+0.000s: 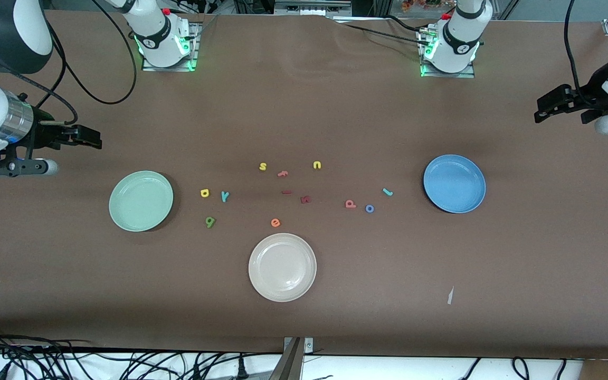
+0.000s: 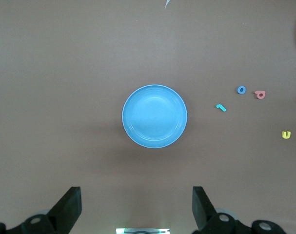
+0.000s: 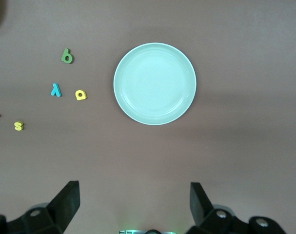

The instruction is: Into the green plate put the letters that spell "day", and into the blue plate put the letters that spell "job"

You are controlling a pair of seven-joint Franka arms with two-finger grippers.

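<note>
The green plate [image 1: 141, 201] [image 3: 154, 84] lies toward the right arm's end of the table. Beside it are the yellow "d" [image 1: 205, 193] [image 3: 80, 95], teal "y" [image 1: 224, 196] [image 3: 56, 90] and dark green letter. The blue plate [image 1: 454, 183] [image 2: 154, 116] lies toward the left arm's end, with the teal "j" [image 1: 387, 192] [image 2: 221, 107], blue "o" [image 1: 370, 209] [image 2: 241, 89] and salmon "b" [image 1: 350, 203] [image 2: 260, 94] beside it. Both plates hold nothing. My right gripper [image 1: 90, 138] [image 3: 134, 202] and my left gripper [image 1: 547, 105] [image 2: 136, 204] hang open and empty, high over bare table at their own ends.
A cream-white plate [image 1: 282, 267] sits nearest the front camera, mid-table. Other letters lie between the coloured plates: yellow "s" [image 1: 263, 167], orange "f" [image 1: 283, 173], yellow "u" [image 1: 317, 165], a dark red bar [image 1: 286, 192], dark red "k" [image 1: 305, 199], orange "e" [image 1: 275, 222].
</note>
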